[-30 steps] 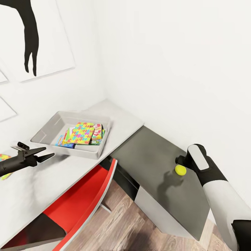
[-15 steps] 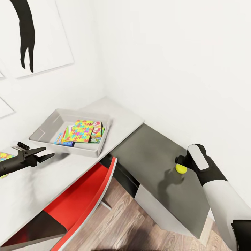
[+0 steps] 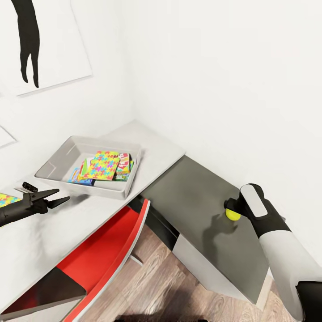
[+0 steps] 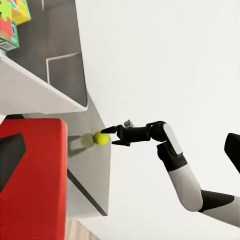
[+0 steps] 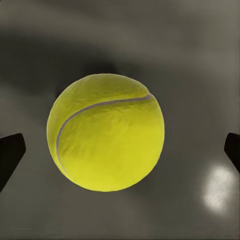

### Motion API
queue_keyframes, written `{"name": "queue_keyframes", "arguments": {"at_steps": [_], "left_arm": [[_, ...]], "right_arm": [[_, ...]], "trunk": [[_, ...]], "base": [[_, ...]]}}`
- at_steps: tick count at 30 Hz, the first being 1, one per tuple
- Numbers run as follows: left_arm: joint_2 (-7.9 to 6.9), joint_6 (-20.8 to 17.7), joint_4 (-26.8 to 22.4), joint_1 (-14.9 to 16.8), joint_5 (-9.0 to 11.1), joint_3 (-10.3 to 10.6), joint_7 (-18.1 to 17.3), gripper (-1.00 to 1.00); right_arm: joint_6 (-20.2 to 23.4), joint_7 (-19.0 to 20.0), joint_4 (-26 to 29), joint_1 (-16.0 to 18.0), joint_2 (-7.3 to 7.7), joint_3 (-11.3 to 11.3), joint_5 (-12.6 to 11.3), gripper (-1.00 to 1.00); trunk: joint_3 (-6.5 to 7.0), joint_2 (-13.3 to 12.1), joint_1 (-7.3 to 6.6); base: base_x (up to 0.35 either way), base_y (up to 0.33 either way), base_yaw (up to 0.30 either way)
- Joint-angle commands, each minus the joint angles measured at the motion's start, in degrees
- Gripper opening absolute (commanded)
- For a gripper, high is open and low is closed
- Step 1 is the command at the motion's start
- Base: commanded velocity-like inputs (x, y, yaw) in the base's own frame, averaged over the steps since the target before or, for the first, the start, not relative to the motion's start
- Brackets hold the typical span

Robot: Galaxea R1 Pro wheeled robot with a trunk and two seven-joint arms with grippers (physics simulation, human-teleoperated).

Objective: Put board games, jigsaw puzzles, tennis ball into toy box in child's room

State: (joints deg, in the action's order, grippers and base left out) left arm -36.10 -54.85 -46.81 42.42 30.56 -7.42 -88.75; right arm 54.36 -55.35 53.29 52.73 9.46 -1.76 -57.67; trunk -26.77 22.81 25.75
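Observation:
The tennis ball (image 3: pixel 232 215) lies on the dark grey section of the table (image 3: pixel 188 197). My right gripper (image 3: pixel 230 209) reaches down over it, open. In the right wrist view the ball (image 5: pixel 106 132) sits centred between the two fingertips (image 5: pixel 11 152), which stand well clear of it. The left wrist view shows that gripper (image 4: pixel 111 135) at the ball (image 4: pixel 101 138). The toy box (image 3: pixel 56 158) on the pale top holds a jigsaw puzzle (image 3: pixel 102 165) lying over board games (image 3: pixel 124 163). My left gripper (image 3: pixel 63 195) hovers open and empty in front of the box. A second puzzle (image 3: pixel 6 199) shows beside the left arm.
A red chair (image 3: pixel 107 250) is tucked under the pale desk top between my arms. White walls close the corner behind the table, with a black silhouette print (image 3: pixel 40 40) at the left. Wood-plank floor (image 3: pixel 165 286) lies below.
The whole view has shifted slightly left. My right gripper has closed in on the tennis ball, which is now partly tucked under it. The left arm holds its pose.

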Motion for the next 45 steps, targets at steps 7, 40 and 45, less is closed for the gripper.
{"name": "queue_keyframes", "arguments": {"at_steps": [7, 40, 45], "left_arm": [[-0.02, -0.61, -0.02, 0.03, 0.03, 0.05, -0.20, 1.00], [0.00, -0.56, -0.01, 0.03, 0.03, 0.12, -0.20, 1.00], [-0.01, -0.57, -0.01, 0.03, 0.03, 0.13, -0.20, 1.00]], "right_arm": [[0.22, -0.57, 0.20, 0.43, -0.13, -0.25, -0.51, 1.00], [0.22, -0.60, 0.19, 2.63, -0.44, -0.86, -0.51, 1.00], [0.22, -0.57, 0.15, 2.64, -0.42, -0.87, -0.51, 1.00]], "trunk": [[-0.38, 0.11, 0.03], [-1.05, 0.11, 0.03], [-1.09, 0.11, 0.03]], "base": [[0.000, 0.000, 0.000], [0.000, 0.000, 0.000], [0.000, 0.000, 0.000]]}}
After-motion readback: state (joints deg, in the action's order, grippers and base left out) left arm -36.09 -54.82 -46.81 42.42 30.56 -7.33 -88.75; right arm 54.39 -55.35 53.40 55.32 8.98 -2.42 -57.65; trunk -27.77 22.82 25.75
